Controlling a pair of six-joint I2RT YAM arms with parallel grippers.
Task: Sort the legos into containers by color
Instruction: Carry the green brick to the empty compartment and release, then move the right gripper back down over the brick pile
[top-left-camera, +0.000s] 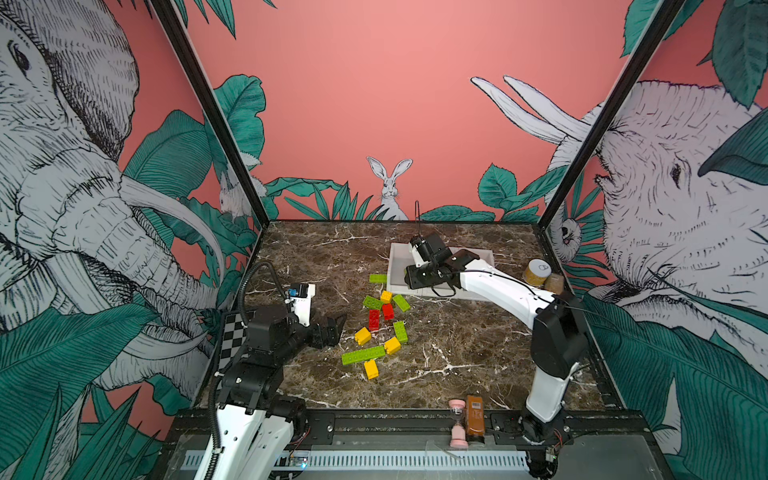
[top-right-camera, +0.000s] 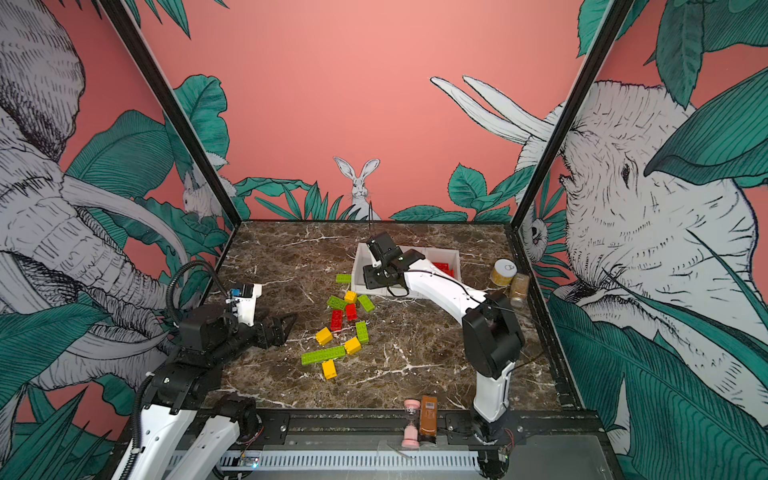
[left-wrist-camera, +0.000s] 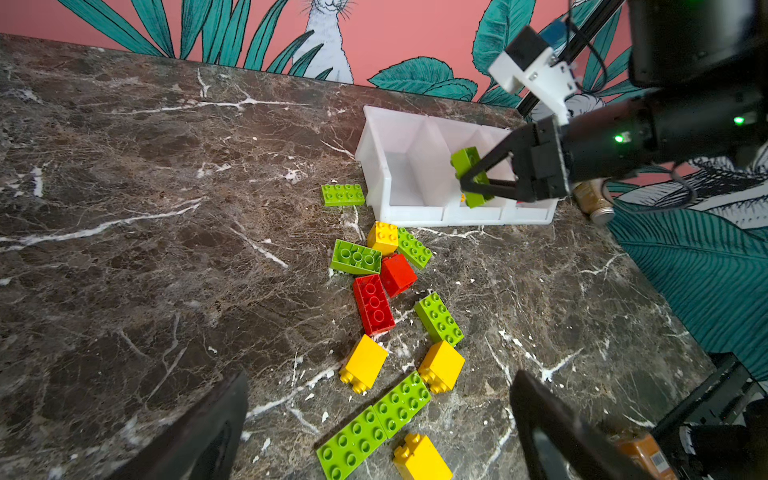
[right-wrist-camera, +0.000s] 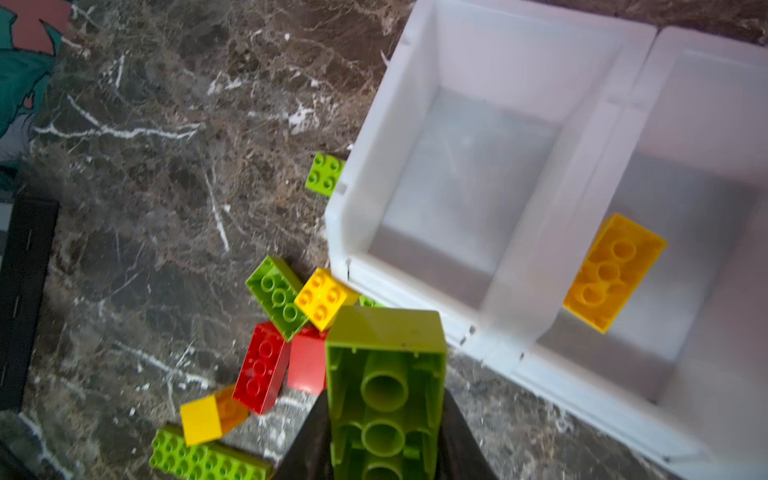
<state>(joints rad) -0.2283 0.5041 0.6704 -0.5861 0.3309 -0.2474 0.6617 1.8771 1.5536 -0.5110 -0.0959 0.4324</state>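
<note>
In a top view, loose legos (top-left-camera: 376, 324) litter the counter (top-left-camera: 457, 353) before the white containers (top-left-camera: 392, 266); the left pincer (top-left-camera: 337, 328) gapes wide, empty. The left wrist view shows the right pincer (left-wrist-camera: 473, 187) clamping a green brick (left-wrist-camera: 467, 164) at the row. In the right wrist view, the end bin (right-wrist-camera: 353, 208) is bare and its neighbour holds a yellow brick (right-wrist-camera: 615, 272); best to centre over the bare bin before release.

legos (top-left-camera: 374, 319) in lime green, yellow and red, on a dark brown marble table (top-left-camera: 457, 353) veined white — white containers (left-wrist-camera: 376, 158), a yellow brick (right-wrist-camera: 615, 272) and a lime green brick (right-wrist-camera: 384, 395); pink walls (top-left-camera: 374, 83) with teal leaves (top-left-camera: 241, 112), black-and-white elephants (top-left-camera: 665, 187).
</note>
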